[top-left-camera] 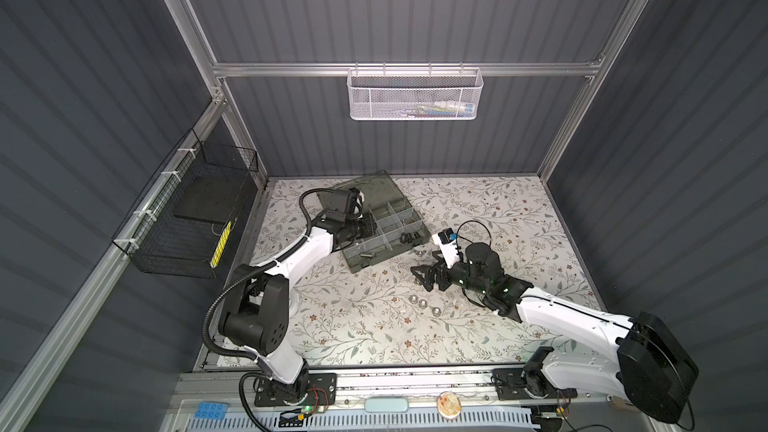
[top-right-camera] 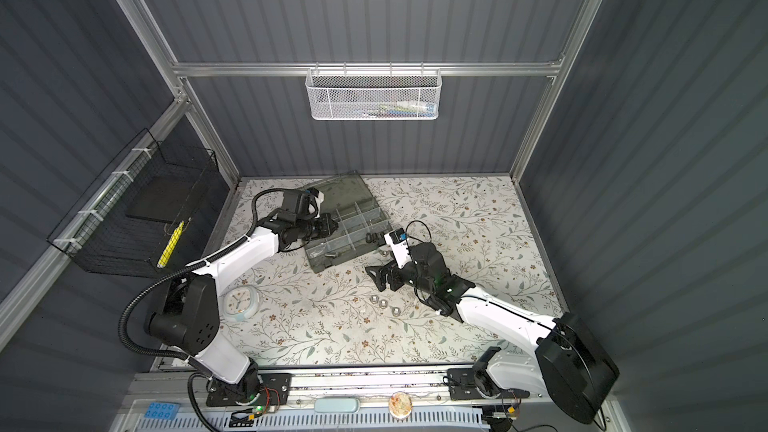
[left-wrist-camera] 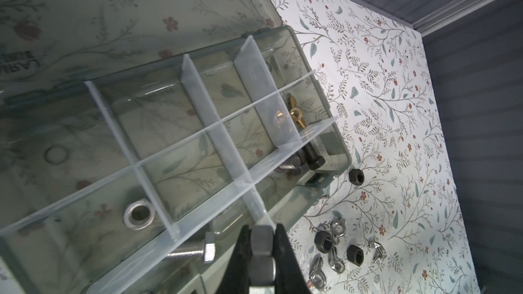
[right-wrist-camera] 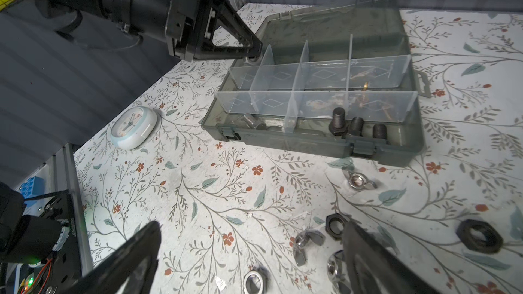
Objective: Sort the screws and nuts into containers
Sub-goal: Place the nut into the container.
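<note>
The grey-green organizer case [top-left-camera: 376,261] lies open, its containers [left-wrist-camera: 158,125] split by pale dividers. My left gripper [left-wrist-camera: 261,229] is shut on a grey hex nut [left-wrist-camera: 261,246], and its tip [right-wrist-camera: 254,50] hangs over the case's end compartment. Inside lie black screws [right-wrist-camera: 353,125], a silver screw [left-wrist-camera: 192,250], a silver nut [left-wrist-camera: 139,214] and a brass wing nut [left-wrist-camera: 294,114]. My right gripper [right-wrist-camera: 250,226] stands open low over the table. Around it lie black nuts [right-wrist-camera: 335,224], wing nuts [right-wrist-camera: 360,181] and a silver nut [right-wrist-camera: 254,281]. Three silver nuts [top-left-camera: 422,303] lie in a row nearby.
A small round clock [top-right-camera: 241,303] lies on the floral table near the left arm's base. A white mesh basket [top-left-camera: 415,95] hangs on the back wall and a black wire basket [top-left-camera: 187,218] on the left wall. The case's smoky lid [top-left-camera: 365,189] leans back.
</note>
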Controlling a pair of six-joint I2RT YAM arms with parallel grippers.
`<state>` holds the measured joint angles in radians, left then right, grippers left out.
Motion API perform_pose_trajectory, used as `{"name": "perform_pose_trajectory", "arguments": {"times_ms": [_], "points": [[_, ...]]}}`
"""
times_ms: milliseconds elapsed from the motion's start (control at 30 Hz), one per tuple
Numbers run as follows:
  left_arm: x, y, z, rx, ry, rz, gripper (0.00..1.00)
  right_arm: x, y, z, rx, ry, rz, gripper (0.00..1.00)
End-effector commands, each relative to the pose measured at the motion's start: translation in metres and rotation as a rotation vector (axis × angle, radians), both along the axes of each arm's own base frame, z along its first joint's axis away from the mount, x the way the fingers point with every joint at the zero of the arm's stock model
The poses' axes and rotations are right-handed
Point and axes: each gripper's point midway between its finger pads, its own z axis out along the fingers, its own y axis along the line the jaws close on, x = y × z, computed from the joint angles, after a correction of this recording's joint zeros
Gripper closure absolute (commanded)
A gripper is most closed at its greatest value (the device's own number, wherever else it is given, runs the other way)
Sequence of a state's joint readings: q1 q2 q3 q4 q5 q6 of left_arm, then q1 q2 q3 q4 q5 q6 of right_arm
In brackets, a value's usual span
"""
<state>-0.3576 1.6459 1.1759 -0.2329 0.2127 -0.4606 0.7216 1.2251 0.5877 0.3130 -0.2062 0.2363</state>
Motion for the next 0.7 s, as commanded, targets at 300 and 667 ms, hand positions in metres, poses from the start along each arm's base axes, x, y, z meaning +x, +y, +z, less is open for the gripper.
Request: {"name": "perform_pose_trajectory", "arguments": {"times_ms": [300,667], "points": [[0.014,0.062,-0.042,-0.09,0.122,0.159,1.0,-0.007,0.022,0.002,-0.039,-0.031,0.071,0.01],[0.006,0.063,-0.074,-0.078,0.185,0.16,0.99,-0.005,0.021,0.001,-0.042,-0.03,0.061,0.01]]}}
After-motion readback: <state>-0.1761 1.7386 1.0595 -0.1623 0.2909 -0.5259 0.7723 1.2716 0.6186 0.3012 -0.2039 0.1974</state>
